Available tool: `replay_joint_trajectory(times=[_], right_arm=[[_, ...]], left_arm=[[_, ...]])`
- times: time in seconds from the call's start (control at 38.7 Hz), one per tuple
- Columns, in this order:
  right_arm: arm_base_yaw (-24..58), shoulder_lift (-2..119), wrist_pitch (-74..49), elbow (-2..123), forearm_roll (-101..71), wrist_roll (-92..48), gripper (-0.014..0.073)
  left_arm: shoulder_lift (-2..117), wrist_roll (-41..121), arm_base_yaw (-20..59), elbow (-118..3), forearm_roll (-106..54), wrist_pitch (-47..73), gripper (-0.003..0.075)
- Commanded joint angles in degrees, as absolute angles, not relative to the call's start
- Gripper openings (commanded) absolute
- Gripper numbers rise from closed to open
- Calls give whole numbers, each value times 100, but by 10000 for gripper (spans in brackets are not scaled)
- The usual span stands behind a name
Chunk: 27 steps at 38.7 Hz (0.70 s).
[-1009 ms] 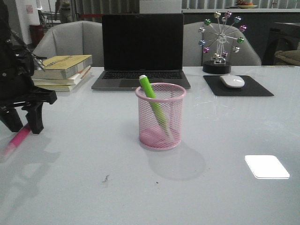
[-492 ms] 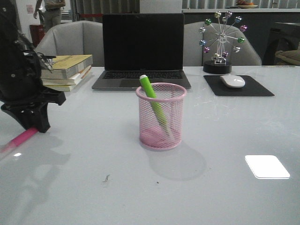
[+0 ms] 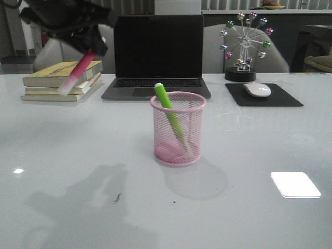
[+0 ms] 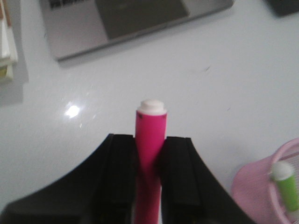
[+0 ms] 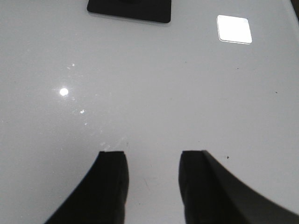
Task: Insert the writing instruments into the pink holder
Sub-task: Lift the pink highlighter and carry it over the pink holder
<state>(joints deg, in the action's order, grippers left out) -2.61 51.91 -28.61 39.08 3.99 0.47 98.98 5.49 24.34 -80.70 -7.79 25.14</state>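
The pink wire-mesh holder [image 3: 178, 129] stands mid-table with the green marker [image 3: 169, 114] leaning inside it, pale cap up. High at the upper left of the front view, my left gripper [image 3: 85, 44] is shut on the magenta marker [image 3: 78, 70], which hangs tilted with its pale cap low. In the left wrist view the magenta marker [image 4: 150, 140] sticks out between the black fingers [image 4: 180, 172], and the holder's rim [image 4: 261, 186] with the green marker [image 4: 286, 184] shows at the corner. My right gripper [image 5: 152, 156] is open over bare table.
A laptop [image 3: 157, 57] sits behind the holder. Stacked books [image 3: 62, 80] lie at the back left. A mouse [image 3: 257, 90] on a black pad [image 3: 264, 96] and a ferris-wheel ornament [image 3: 243, 46] are at the back right.
My left gripper has lifted the magenta marker off the table at the left and carried it up and to the right, toward the holder. The holder and green marker have not moved.
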Motion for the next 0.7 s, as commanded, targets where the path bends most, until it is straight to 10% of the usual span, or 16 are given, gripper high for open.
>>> replay_joint_trajectory(times=[0.0, 0.67], right_arm=[[-289, 5110, -2512, 4064, 480, 0, 393], [-289, 5110, -2512, 4064, 480, 0, 393]], left_arm=[[9444, 547, 2694, -8235, -1057, 1686, 92], [9726, 518, 4573, -6268, -2032, -3353, 92]])
